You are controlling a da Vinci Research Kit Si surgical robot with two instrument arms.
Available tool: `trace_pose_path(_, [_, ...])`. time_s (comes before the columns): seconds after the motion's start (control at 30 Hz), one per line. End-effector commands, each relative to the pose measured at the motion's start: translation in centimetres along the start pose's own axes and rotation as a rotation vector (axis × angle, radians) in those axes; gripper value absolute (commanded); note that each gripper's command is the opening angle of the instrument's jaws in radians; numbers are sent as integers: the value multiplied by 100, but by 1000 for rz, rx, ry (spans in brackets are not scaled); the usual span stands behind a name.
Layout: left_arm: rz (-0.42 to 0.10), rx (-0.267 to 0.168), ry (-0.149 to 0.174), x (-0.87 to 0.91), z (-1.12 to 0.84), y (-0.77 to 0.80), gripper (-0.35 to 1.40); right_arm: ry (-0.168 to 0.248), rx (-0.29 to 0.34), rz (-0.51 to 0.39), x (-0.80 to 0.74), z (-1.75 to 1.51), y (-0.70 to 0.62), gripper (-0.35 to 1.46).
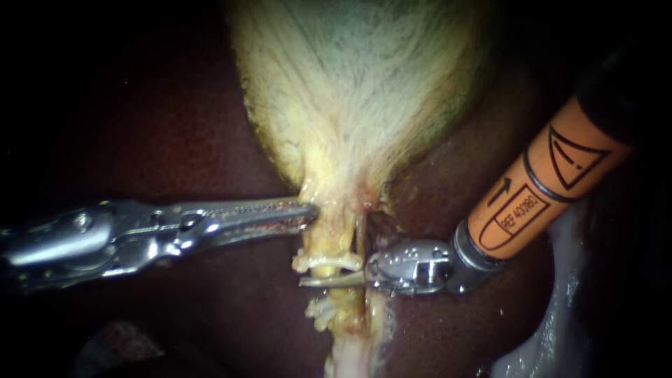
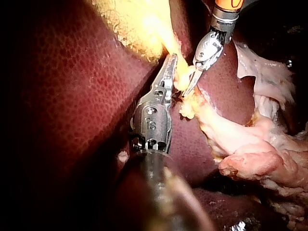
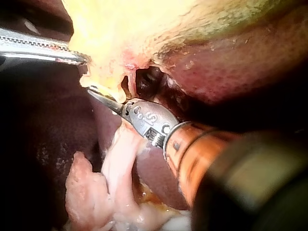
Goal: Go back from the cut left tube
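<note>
The right instrument [image 1: 308, 282], blades closed together, lay across the left tube [image 1: 329, 241] between two white clips [image 1: 325, 262]. The left instrument [image 1: 311, 212] gripped the gallbladder [image 1: 357, 84] by its neck. A straight withdrawal along the shaft looked safest, sparing both clips.

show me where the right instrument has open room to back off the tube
Free: bare liver behind the right instrument, and more below the left instrument. Crowded: the tube under the gallbladder, where both instruments and two clips meet.
</note>
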State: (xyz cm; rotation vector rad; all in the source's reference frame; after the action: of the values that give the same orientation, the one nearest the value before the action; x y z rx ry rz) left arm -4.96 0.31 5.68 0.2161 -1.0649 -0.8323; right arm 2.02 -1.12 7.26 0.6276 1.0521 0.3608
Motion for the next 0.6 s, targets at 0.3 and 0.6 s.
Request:
trace_pose_path(0.3, [0, 0, 0, 0, 0, 1, -6, -1, 12, 45, 0, 1, -3, -35])
trace_pose_path(0.6, [0, 0, 0, 1, 1, 2, -6, -9, 51, 126, 0, 8, -7, 59])
